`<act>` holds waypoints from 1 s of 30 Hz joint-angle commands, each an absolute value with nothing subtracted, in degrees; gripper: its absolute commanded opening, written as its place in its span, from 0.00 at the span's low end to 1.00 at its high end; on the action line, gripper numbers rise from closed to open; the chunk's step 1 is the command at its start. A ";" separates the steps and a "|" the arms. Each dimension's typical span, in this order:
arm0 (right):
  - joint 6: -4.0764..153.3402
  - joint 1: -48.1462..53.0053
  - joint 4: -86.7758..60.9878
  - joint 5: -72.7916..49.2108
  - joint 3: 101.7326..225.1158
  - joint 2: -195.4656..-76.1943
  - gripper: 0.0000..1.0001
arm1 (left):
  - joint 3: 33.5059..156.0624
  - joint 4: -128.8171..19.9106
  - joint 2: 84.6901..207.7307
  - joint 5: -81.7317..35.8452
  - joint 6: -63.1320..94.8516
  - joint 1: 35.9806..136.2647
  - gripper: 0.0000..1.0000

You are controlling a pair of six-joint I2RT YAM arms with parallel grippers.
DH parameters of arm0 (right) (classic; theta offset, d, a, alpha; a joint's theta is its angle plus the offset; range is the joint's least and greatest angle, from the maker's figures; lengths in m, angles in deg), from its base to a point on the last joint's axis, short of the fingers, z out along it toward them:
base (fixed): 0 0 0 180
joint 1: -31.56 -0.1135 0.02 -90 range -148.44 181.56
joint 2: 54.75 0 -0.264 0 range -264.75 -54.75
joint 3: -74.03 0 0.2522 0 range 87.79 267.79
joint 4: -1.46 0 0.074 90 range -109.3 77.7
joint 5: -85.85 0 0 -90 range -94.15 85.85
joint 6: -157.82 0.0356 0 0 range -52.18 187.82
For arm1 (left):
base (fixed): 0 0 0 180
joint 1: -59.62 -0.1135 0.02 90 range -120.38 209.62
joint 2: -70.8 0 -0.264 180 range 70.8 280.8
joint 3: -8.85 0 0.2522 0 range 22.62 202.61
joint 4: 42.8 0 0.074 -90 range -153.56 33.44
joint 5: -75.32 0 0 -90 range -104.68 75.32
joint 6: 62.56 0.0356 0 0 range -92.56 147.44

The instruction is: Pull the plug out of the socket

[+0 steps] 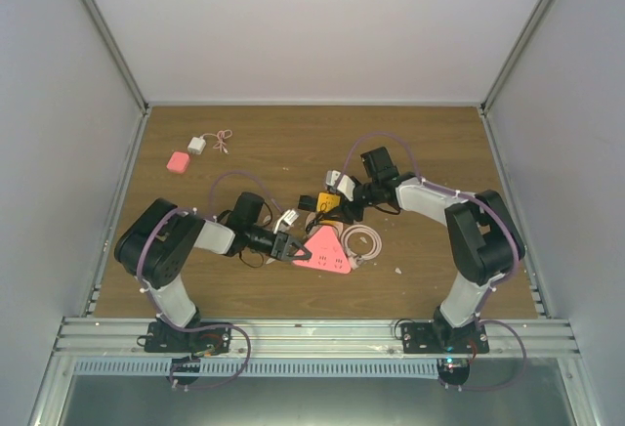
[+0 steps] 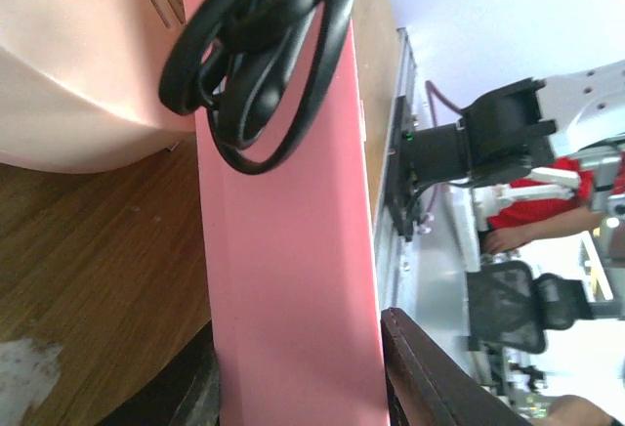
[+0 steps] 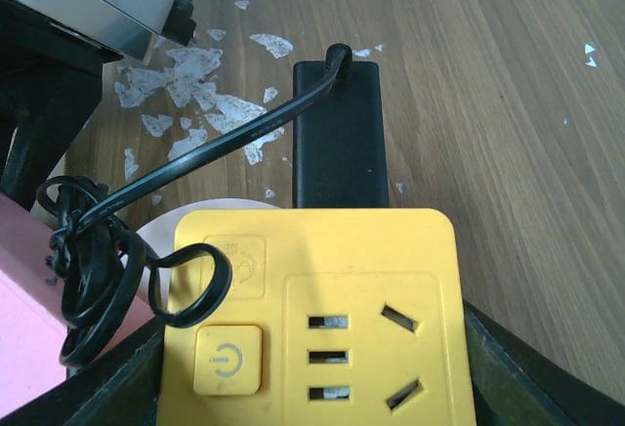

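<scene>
Top external, two sockets, left hand (image 1: 295,248) clamps pink socket (image 1: 329,251), right hand (image 1: 333,195) clamps yellow socket (image 3: 322,319)

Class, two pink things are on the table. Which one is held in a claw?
The big triangular pink socket strip, gripped by the left claw; the small pink block lies free, far left.

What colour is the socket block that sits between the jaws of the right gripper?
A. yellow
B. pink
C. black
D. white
A: the right wrist view shows the yellow socket block between the jaws of the right gripper.
</scene>
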State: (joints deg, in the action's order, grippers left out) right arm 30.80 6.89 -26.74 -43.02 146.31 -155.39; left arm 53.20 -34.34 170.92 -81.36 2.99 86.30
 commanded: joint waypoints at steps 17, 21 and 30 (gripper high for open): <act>32.75 7.79 -26.22 -29.64 145.98 -159.60 0.06 | 56.24 -37.58 163.39 -84.77 25.86 90.49 0.00; 32.84 7.82 -26.33 -29.73 146.06 -159.52 0.06 | 57.01 -41.16 163.61 -78.09 29.69 90.67 0.00; 33.19 7.82 -26.57 -29.82 146.37 -159.59 0.06 | 59.02 -41.82 166.33 -83.49 25.33 89.47 0.02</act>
State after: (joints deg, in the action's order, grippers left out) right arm 30.80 6.54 -26.06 -43.61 146.53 -155.72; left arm 56.22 -49.66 166.77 -75.06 17.51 87.48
